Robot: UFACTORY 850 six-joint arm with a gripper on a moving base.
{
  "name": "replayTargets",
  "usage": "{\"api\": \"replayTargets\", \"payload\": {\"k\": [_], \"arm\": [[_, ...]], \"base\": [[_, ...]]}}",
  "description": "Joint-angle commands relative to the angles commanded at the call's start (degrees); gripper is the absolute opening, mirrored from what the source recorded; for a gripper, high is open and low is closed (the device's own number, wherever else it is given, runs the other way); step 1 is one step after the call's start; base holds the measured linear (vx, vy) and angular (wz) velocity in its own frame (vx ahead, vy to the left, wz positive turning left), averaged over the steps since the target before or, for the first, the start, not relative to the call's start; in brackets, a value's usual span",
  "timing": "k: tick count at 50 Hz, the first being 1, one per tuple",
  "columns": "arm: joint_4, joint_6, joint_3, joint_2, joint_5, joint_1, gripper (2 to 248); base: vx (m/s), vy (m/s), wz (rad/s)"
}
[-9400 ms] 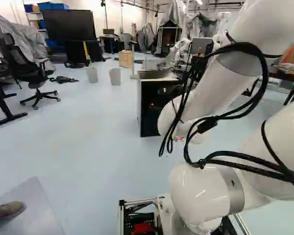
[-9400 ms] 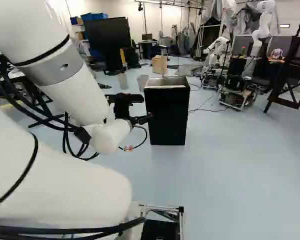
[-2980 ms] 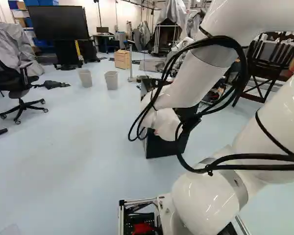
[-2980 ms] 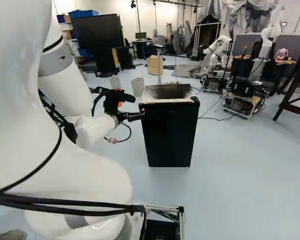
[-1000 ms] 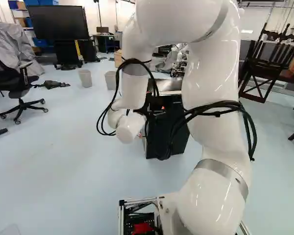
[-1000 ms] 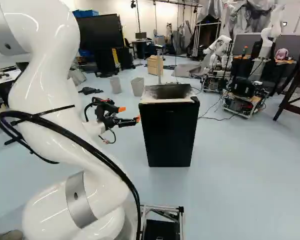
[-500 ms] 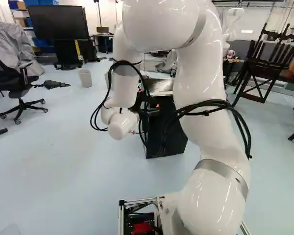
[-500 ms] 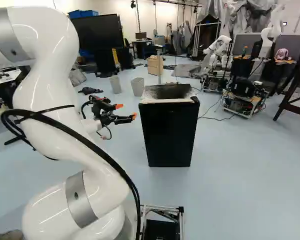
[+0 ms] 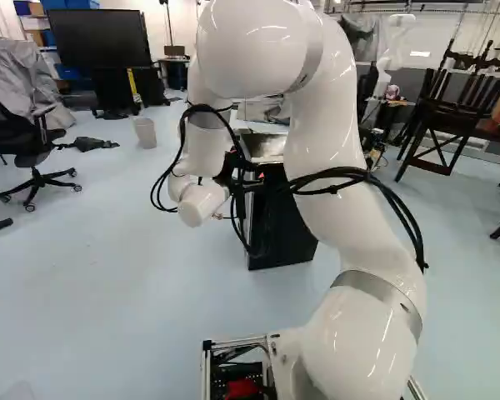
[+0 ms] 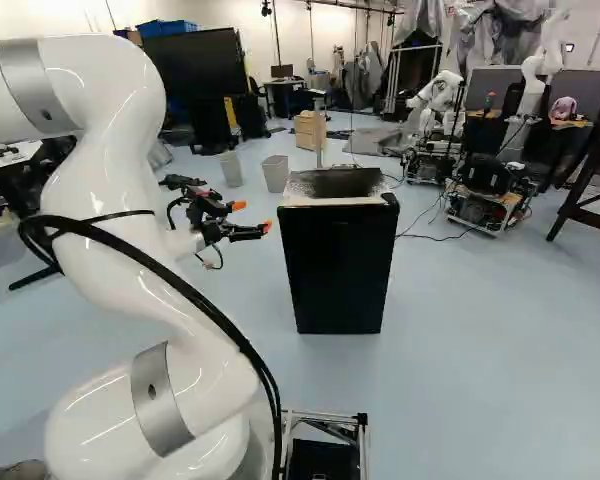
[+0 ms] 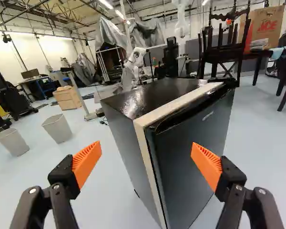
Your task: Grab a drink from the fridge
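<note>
Fridge front whole only in right base view.

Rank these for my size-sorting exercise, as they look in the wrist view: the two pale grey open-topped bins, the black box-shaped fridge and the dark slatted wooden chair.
1. Black box-shaped fridge
2. Dark slatted wooden chair
3. Pale grey open-topped bins: these two look too alike to rank against each other.

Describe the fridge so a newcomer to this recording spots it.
Follow the white arm out to its open end effector. Just past that, on the pale blue floor, stands the mini fridge. Its glossy black body and cream strip behind the door set it apart from the grey wastebaskets beyond.
</note>
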Motion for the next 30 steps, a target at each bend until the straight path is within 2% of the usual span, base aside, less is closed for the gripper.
{"api": "replayTargets", "payload": {"k": [30], "arm": [[0.0,0.0,-2.0,-5.5,0.0,-0.3,247]], "base": [[0.0,0.0,0.0]]}}
